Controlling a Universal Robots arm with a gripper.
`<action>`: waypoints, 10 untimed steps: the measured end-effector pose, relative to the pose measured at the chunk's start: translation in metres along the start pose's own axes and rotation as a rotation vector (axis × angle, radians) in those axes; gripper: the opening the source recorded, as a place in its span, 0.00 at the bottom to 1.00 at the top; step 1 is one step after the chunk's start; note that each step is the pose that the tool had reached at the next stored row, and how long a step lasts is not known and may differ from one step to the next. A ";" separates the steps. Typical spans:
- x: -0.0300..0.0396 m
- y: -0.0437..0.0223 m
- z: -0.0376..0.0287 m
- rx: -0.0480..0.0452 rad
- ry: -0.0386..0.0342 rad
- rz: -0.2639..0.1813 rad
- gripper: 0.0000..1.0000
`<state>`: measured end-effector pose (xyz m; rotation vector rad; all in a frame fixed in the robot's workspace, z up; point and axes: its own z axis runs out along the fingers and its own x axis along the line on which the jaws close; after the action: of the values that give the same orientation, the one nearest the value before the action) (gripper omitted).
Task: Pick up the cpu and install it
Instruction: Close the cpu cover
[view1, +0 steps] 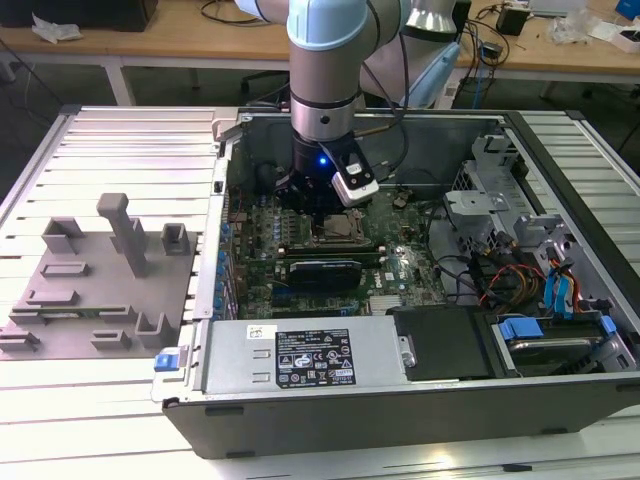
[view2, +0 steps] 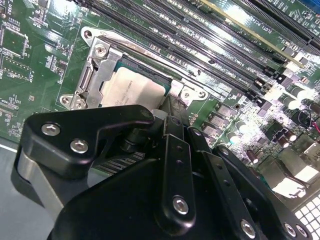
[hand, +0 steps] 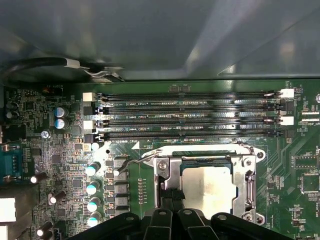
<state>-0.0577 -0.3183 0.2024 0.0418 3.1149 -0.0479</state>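
Slatted metal worktop (view1: 120, 150) carries an open PC case (view1: 400, 400). We see the cpu (hand: 206, 189) already lying flat inside the socket frame (hand: 162, 172); pincer (hand: 172, 198) sits at the socket's edge, tips approx. together, gripping nothing. Pick-up & placing look done; latch lever (hand: 131, 161) state unclear.

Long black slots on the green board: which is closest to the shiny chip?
The end long black slot, beside the metal socket frame holding the pale silver square cpu; the others lie farther off.
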 end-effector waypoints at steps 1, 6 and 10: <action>0.0000 0.0000 0.0003 0.0000 0.0000 0.000 0.11; 0.0000 0.0001 0.0002 -0.0002 -0.0002 0.000 0.11; -0.0001 0.0000 -0.0022 -0.0004 -0.0003 0.000 0.11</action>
<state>-0.0576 -0.3182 0.2047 0.0419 3.1147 -0.0472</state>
